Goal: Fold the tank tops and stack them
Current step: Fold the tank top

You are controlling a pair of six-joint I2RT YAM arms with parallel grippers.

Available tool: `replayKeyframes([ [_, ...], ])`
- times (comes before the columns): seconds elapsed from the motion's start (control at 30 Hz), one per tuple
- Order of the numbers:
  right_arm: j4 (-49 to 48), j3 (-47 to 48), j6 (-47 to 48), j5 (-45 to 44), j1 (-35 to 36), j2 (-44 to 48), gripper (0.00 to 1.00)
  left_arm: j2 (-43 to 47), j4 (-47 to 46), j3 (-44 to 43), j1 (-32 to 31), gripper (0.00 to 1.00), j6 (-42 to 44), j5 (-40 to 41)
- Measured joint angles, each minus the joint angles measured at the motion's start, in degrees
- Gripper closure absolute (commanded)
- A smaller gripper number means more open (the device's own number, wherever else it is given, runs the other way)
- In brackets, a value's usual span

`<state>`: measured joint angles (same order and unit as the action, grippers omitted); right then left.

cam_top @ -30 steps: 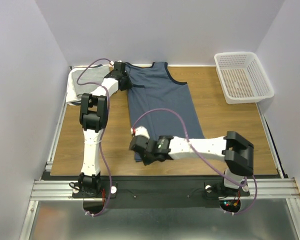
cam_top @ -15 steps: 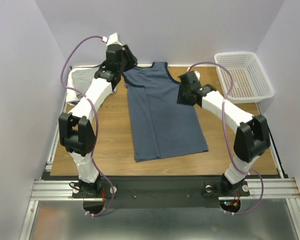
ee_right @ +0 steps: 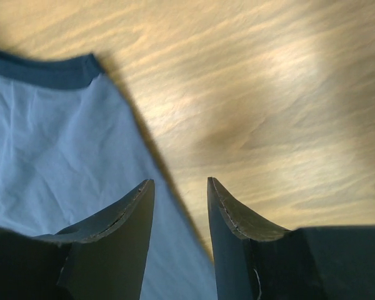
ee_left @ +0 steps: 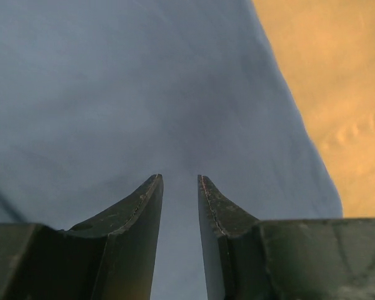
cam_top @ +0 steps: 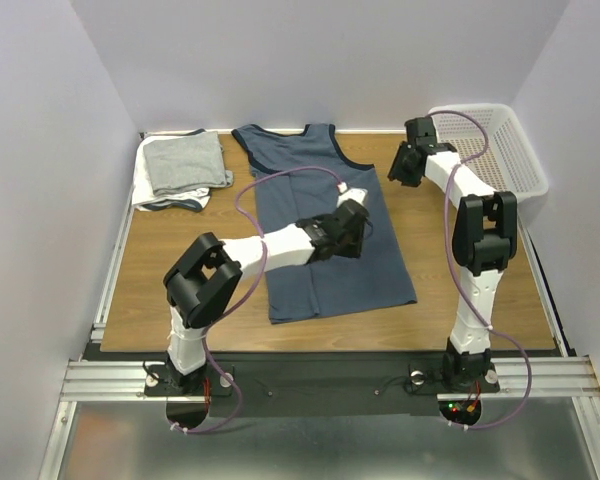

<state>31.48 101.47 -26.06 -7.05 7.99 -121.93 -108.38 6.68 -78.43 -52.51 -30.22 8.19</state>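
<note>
A slate-blue tank top (cam_top: 315,200) with navy trim lies spread flat on the middle of the wooden table (cam_top: 172,231). My left gripper (cam_top: 358,222) reaches across and hovers over its right half. In the left wrist view the jaws (ee_left: 178,178) stand slightly apart and empty above the blue cloth (ee_left: 112,94). My right gripper (cam_top: 398,170) is at the back right, beside the top's right armhole. In the right wrist view it (ee_right: 180,181) is open and empty over the cloth's edge (ee_right: 50,144), with the navy trim (ee_right: 44,72) beyond. Folded light grey and white tank tops (cam_top: 180,165) lie stacked at the back left.
A white perforated basket (cam_top: 488,152) stands at the back right corner, close behind the right arm. Bare wood (ee_right: 269,94) shows to the right of the blue top. Purple cables loop over both arms. Walls close in the table on three sides.
My left arm has swung from the back left corner down and right, over the blue top's right half. My right gripper has moved back and right, to beside the right armhole. Both straps now show.
</note>
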Motion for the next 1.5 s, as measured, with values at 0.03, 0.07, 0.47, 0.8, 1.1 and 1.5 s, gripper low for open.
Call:
replayKeyframes([
  [0.03, 0.0, 0.5, 0.2, 0.3, -0.4, -0.3, 0.55, -0.2, 0.4, 0.0, -1.9, 0.57, 0.0, 1.0],
  [0.07, 0.0, 0.9, 0.3, 0.7, -0.8, -0.4, 0.55, -0.2, 0.5, 0.0, -3.3, 0.57, 0.1, 2.2],
  [0.47, -1.7, -2.2, 0.8, 4.9, -1.1, -0.2, 0.55, -7.6, 9.6, -3.9, -10.9, 0.59, -1.9, 12.5],
  [0.8, -1.9, -7.9, 0.8, 4.5, -1.1, 3.2, 0.55, -8.7, 12.5, -3.0, -14.7, 0.69, -3.2, 15.0],
  [1.1, -2.6, -10.0, 0.8, 4.1, -1.1, 8.9, 0.54, 0.2, 11.6, 8.9, -21.2, 0.72, -5.1, 10.9],
  [1.5, -3.8, -21.5, 0.8, 4.4, 2.3, 12.9, 0.53, 13.3, 14.4, 22.7, -23.2, 0.57, -9.5, 2.8],
])
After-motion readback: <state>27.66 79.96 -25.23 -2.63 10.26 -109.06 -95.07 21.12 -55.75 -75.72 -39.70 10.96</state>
